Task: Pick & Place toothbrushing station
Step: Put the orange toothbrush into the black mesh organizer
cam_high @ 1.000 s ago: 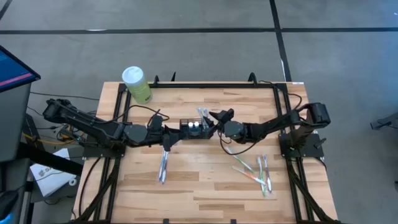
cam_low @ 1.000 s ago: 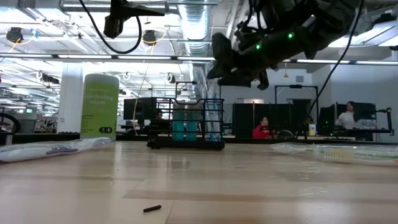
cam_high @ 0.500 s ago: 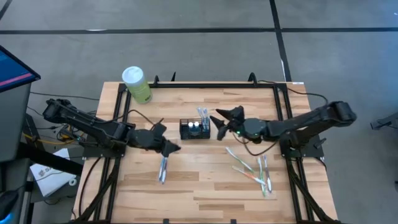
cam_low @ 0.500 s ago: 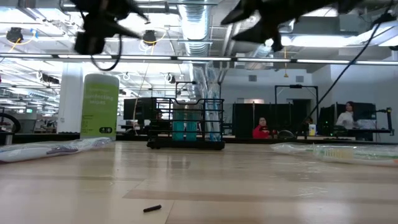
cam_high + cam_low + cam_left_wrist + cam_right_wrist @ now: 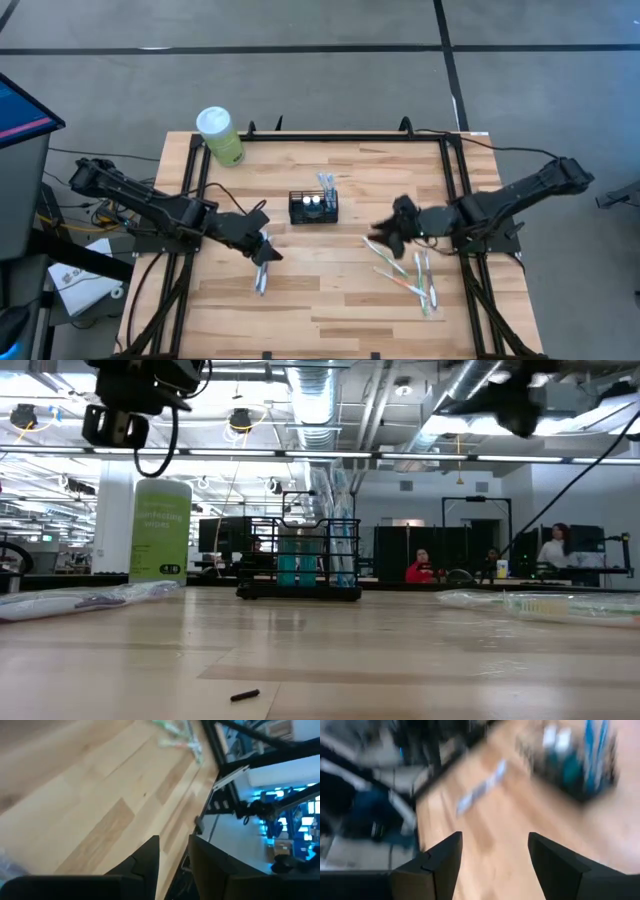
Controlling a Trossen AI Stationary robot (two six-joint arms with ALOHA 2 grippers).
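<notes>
High view: toothbrushing station (image 5: 313,207) sits on the wooden table (image 5: 320,300) near its middle, slightly toward the far edge, upright, holding blue-and-white items in its compartments. Nothing is touching it. Left gripper (image 5: 264,250) is in front of and to the left of the caddy, well apart from it, right over a wrapped toothbrush (image 5: 261,273) lying on the table. Right gripper (image 5: 385,231) is to the right of and nearer than the caddy, also well apart, next to a scatter of wrapped toothbrushes (image 5: 408,276) on the right side of the table. Green canister with white lid (image 5: 220,135) stands at the far left corner

Low view: caddy (image 5: 299,558) stands flat on the tabletop, canister (image 5: 160,530) to its left, both arms up above table level. Small dark bit (image 5: 244,695) lies on the near wood. People are seated in the room behind

Left wrist view: fingers (image 5: 149,865) nearly together, narrow gap, holding nothing. Right wrist view: fingers (image 5: 445,860) spread apart, nothing between them; caddy (image 5: 575,762) shows blurred beyond
</notes>
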